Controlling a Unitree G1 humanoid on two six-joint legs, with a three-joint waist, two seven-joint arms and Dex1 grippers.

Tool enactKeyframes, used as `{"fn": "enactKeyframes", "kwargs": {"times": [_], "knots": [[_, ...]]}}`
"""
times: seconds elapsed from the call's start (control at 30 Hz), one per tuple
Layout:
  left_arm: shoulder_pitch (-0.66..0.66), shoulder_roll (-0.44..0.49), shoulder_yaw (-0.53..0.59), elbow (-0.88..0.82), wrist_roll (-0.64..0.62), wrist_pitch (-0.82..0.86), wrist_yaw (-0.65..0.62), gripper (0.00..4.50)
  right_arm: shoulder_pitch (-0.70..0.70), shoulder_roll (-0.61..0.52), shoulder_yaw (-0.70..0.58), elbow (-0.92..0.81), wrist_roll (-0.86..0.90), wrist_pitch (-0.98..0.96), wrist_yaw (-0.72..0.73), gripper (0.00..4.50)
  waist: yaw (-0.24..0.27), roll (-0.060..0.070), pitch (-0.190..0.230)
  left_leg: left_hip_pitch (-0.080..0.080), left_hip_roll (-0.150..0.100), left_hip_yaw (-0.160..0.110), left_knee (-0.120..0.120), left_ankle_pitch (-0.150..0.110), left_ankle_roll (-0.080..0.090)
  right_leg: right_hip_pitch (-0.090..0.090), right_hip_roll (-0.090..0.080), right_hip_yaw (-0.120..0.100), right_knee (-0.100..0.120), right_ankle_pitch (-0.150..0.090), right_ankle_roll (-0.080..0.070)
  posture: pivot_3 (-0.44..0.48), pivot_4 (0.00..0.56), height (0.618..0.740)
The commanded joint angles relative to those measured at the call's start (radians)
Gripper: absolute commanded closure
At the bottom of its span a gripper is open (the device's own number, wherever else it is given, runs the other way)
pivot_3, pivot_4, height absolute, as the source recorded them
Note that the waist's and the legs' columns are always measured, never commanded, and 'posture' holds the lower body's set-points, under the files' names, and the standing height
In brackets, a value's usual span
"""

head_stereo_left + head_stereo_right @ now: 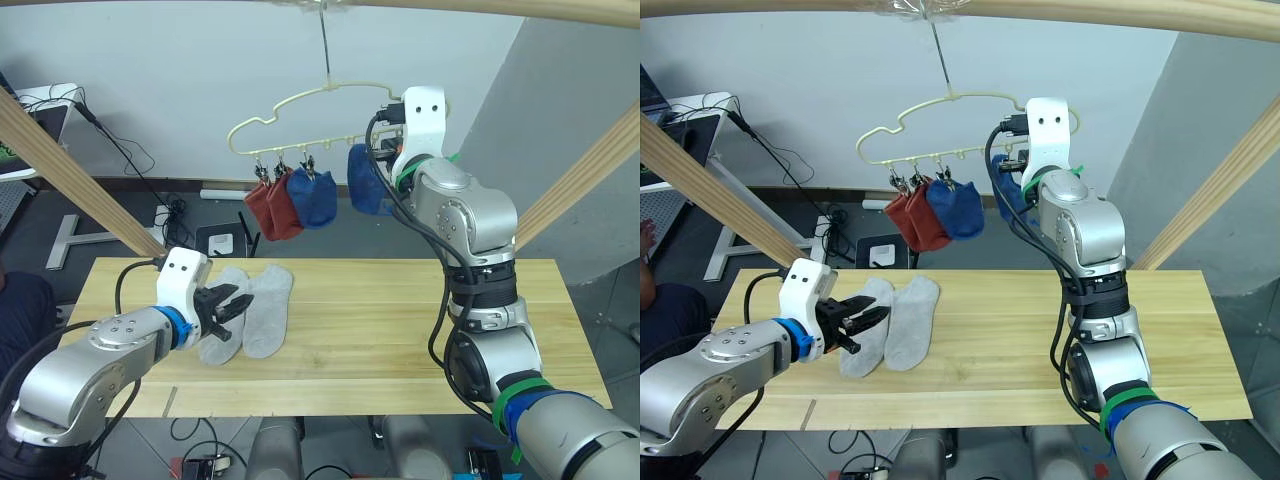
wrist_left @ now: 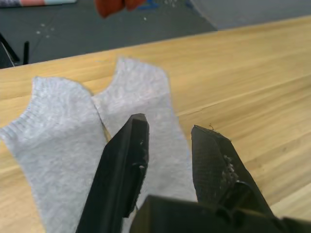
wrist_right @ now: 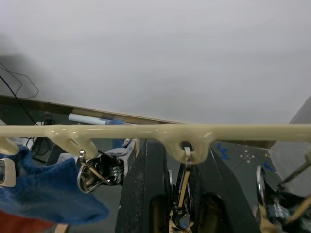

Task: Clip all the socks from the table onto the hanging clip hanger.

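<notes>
The left hand [image 1: 226, 305] is held narrowly parted, empty, over two light grey knit ankle socks [image 1: 268, 308] lying overlapped on the pale plank worktop [image 1: 400, 320]. Both could be pinched together. The right hand [image 3: 182, 204] is set around a metal clip [image 3: 183, 187] of the pale yellow wire clip hanger [image 1: 300, 105]; whether anything is gripped cannot be told.

Two socks [image 1: 248, 310] lie side by side on the left part of the table [image 1: 400, 320]. The clip hanger [image 1: 310, 125] hangs above its far edge with four socks [image 1: 300, 200] clipped on, I think, rightmost one half hidden.
</notes>
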Motion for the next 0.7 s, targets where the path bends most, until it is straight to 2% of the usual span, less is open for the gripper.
{"fn": "enactKeyframes", "kwargs": {"times": [0.03,0.2,0.4,0.6,0.7], "knots": [[-0.068,-0.059,-0.075,0.057,0.098,-0.063,-0.009,1.67,-0.022,0.005,-0.009,-0.062,-0.002,0.003,-0.008,4.41,0.0,0.001,0.001,0.0,0.0,0.0,0.0,0.0,0.0,0.0,0.0,0.0,0.0,0.0,0.0,-0.084,0.321,0.74],[-0.124,-0.129,-0.155,0.158,0.215,-0.124,-0.031,0.07,-0.018,0.007,-0.012,-0.075,-0.003,0.015,-0.011,4.41,-0.001,0.001,0.002,-0.001,0.0,0.0,0.0,0.0,0.0,0.0,0.0,0.0,0.0,0.0,0.0,-0.093,0.325,0.74],[-0.172,-0.173,-0.23,0.312,0.37,-0.239,-0.058,0.03,-0.013,0.006,-0.014,-0.088,-0.004,0.032,-0.014,4.41,-0.002,0.0,0.006,-0.001,-0.001,0.0,0.001,0.0,0.0,-0.002,0.0,0.0,0.006,0.0,0.0,-0.105,0.334,0.74],[-0.217,-0.225,-0.251,0.425,0.481,-0.331,-0.065,0.03,-0.012,0.005,-0.013,-0.099,-0.004,0.044,-0.014,4.41,-0.003,-0.001,0.014,0.0,-0.001,0.0,0.003,0.0,0.0,-0.003,0.0,0.0,0.01,0.0,0.0,-0.112,0.338,0.74],[-0.239,-0.263,-0.246,0.48,0.499,-0.352,-0.078,0.03,-0.011,0.005,-0.013,-0.1,-0.003,0.047,-0.013,4.41,-0.003,-0.001,0.017,0.0,-0.001,0.0,0.004,0.0,0.0,-0.003,0.0,0.0,0.012,0.0,0.0,-0.112,0.337,0.74]]}}
